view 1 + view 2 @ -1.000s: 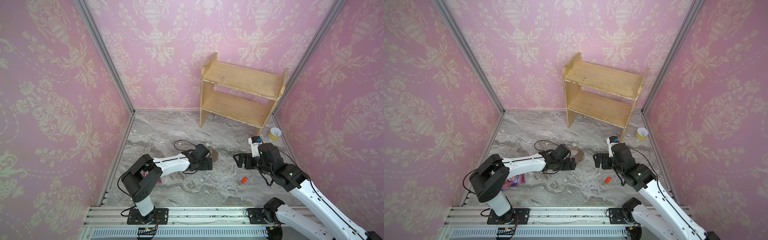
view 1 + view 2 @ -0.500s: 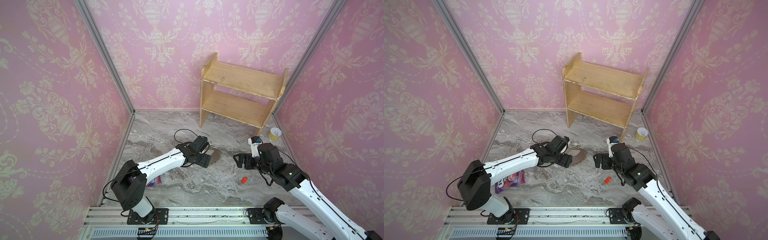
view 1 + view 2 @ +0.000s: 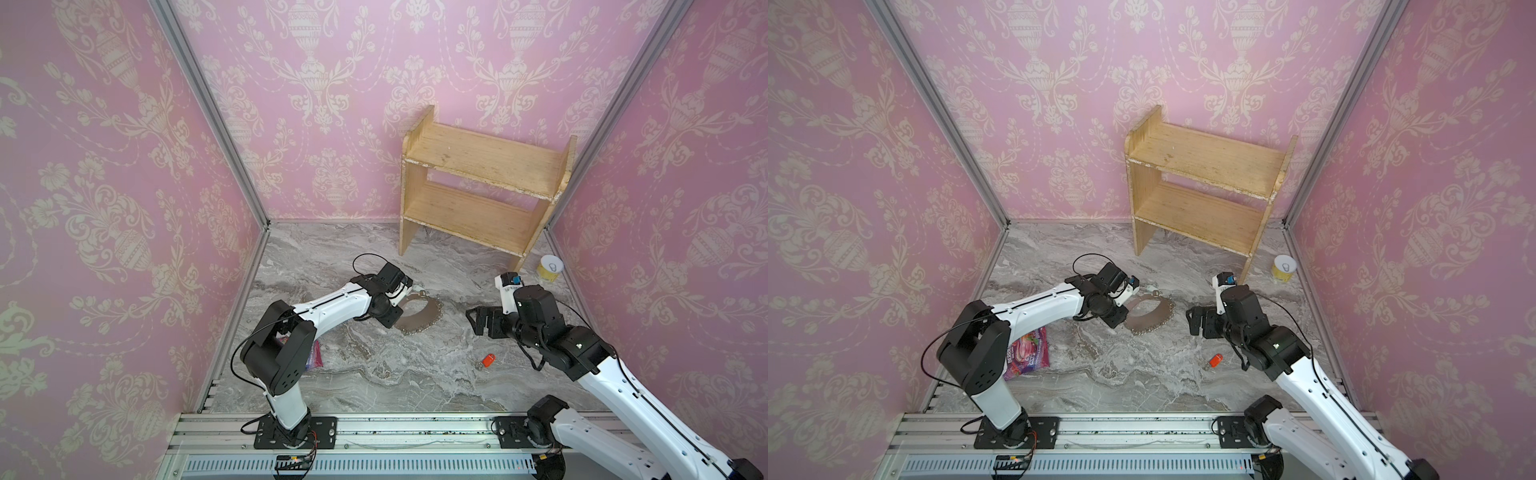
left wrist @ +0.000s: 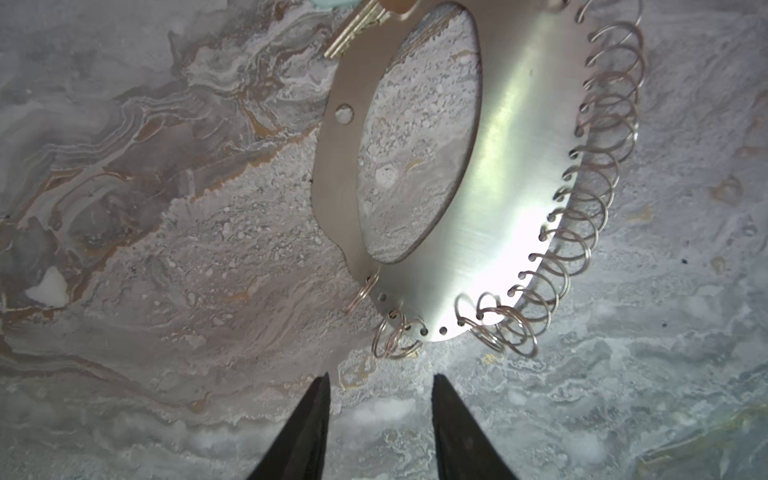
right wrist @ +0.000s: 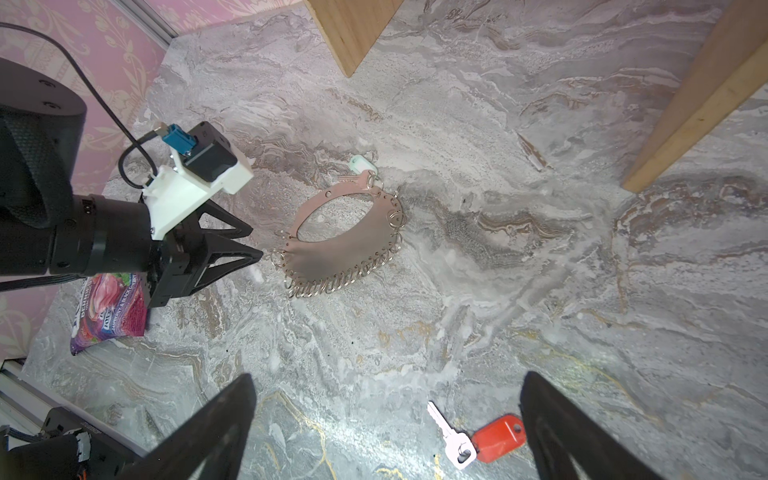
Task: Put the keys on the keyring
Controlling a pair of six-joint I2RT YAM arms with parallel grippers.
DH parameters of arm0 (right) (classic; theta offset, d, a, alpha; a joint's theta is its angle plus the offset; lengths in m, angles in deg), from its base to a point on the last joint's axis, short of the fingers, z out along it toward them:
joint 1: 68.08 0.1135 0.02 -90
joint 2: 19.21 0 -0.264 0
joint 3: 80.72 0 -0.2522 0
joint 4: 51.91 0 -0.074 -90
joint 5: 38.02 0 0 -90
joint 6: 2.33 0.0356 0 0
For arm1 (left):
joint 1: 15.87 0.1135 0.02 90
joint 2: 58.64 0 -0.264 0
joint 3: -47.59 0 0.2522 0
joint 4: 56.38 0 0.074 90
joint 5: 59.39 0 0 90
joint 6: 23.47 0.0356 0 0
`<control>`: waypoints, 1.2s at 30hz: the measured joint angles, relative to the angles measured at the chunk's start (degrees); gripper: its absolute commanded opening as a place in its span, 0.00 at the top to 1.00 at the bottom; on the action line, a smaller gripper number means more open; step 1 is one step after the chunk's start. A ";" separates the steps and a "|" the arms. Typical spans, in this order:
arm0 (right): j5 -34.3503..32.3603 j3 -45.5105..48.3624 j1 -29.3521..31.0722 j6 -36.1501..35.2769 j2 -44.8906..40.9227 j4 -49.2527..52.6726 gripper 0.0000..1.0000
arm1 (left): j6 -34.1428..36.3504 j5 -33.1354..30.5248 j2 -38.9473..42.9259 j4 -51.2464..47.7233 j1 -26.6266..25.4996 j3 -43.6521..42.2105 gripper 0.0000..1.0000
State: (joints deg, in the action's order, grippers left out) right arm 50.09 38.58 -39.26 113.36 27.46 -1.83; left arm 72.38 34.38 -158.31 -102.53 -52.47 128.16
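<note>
The keyring (image 4: pixel 498 187) should be pinched at its ringed end by the left pincer (image 4: pixel 381 376) (half-spread, empty, just beside it); the key (image 5: pixel 494 442) is left for the wide-spread right pincer (image 5: pixel 388 376).

Lab booth: wallpapered panels (image 3: pixel 104 166), aluminium frame (image 3: pixel 210 112), arms (image 3: pixel 332 303) on rail (image 3: pixel 415 432).

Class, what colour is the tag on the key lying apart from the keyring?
Red-orange; the tag shows best in the right wrist view.

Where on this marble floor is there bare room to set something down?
Bare: the front strip between the snack pouch and the keys; the back corner left of the shelf. Crowded: around the keyring, with the left claw close beside it.
</note>
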 measured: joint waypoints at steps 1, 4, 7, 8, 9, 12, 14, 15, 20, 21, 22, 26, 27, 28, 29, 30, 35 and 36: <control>0.00 0.00 0.00 -0.02 0.00 -0.02 0.00 | 0.72 -0.04 -0.17 0.00 0.00 0.15 0.66; 0.00 0.00 0.00 -0.11 0.00 -0.02 0.00 | 2.01 -0.07 -0.90 0.39 0.00 0.74 0.68; 0.02 0.00 0.00 -0.13 0.20 -0.04 0.00 | 3.02 -0.07 -1.97 1.14 0.00 1.66 0.69; 0.02 0.00 0.00 -0.15 0.33 -0.04 0.00 | 3.45 -0.07 -2.49 1.46 0.00 2.01 0.69; 0.00 0.00 0.00 -0.15 0.39 -0.04 0.00 | 3.80 -0.09 -2.95 1.64 0.00 2.25 0.68; 0.00 0.00 0.00 -0.15 0.42 -0.04 0.00 | 4.79 -0.39 -4.09 2.16 0.00 2.47 0.69; 0.00 0.00 0.00 -0.15 0.42 -0.04 0.00 | 5.31 -0.72 -4.63 2.49 0.00 2.49 0.69; 0.00 0.00 0.00 -0.15 0.42 -0.04 0.00 | 5.51 -1.01 -4.83 2.64 0.00 2.49 0.69; 0.00 0.00 0.00 -0.15 0.42 -0.04 0.00 | 6.32 -1.36 -5.11 2.95 0.00 2.49 0.71; 0.00 0.00 0.00 -0.15 0.42 -0.04 0.00 | 6.36 -1.36 -5.11 2.97 0.00 2.49 0.72; 0.00 0.00 0.00 -0.15 0.42 -0.04 0.00 | 6.40 -1.36 -5.14 2.97 0.00 2.49 0.72; 0.00 0.00 0.00 -0.15 0.42 -0.04 0.00 | 6.69 -1.36 -5.46 3.02 0.00 2.49 0.73; 0.00 0.00 0.00 -0.15 0.42 -0.04 0.00 | 6.73 -1.36 -5.77 2.99 0.00 2.49 0.73; 0.00 0.00 0.00 -0.15 0.42 -0.04 0.00 | 6.73 -1.36 -5.99 3.02 0.00 2.49 0.73; 0.00 0.00 0.00 -0.15 0.42 -0.07 0.00 | 6.75 -1.36 -6.34 3.02 0.00 2.49 0.73; 0.00 0.00 0.00 -0.15 0.42 -0.07 0.00 | 6.75 -1.36 -6.67 3.02 0.00 2.49 0.73; 0.00 0.00 0.00 -0.15 0.42 -0.09 0.00 | 6.80 -1.38 -7.19 3.13 0.00 2.49 0.79; 0.00 0.00 0.00 -0.15 0.42 -0.09 0.00 | 6.80 -1.38 -7.21 3.17 0.00 2.49 0.80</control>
State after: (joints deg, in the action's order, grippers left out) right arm 50.09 38.58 -39.26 113.21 27.88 -1.92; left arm 79.18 33.00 -165.53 -99.36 -52.47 130.65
